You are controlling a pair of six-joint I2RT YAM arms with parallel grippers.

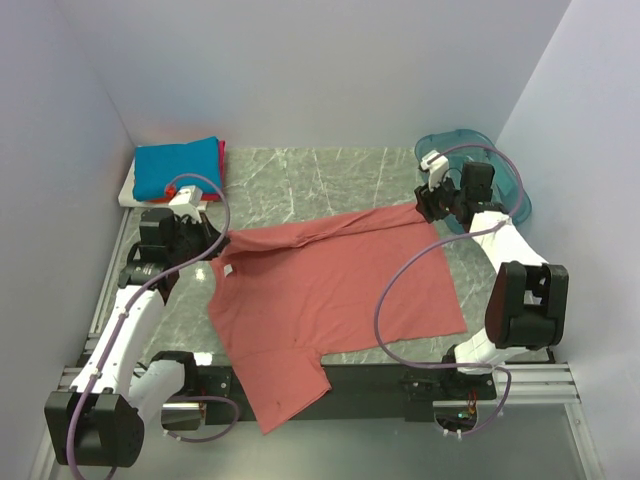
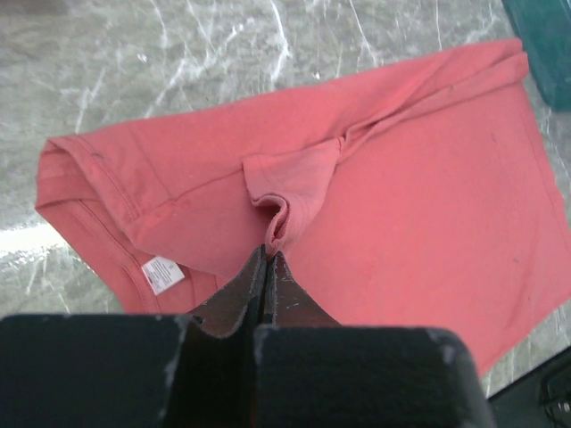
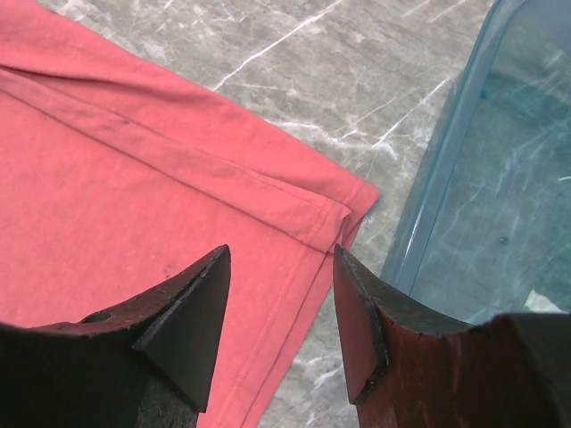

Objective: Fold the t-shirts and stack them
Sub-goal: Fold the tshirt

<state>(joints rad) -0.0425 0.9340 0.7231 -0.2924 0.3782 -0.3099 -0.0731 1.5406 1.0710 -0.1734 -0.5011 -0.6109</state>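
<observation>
The left end effector [image 2: 268, 265], closed, pinches a raised fold of the salmon-pink t-shirt [image 2: 419, 178].

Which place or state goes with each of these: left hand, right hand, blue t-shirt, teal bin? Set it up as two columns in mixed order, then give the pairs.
Column one
1. left hand
2. right hand
3. blue t-shirt
4. teal bin

Column two
A. at the far right corner of the table
B. folded, at the far left of the table
C. shut on a pucker of the pink t-shirt
D. open, above a corner of the pink t-shirt

Pairs: 1-C; 2-D; 3-B; 4-A
</observation>
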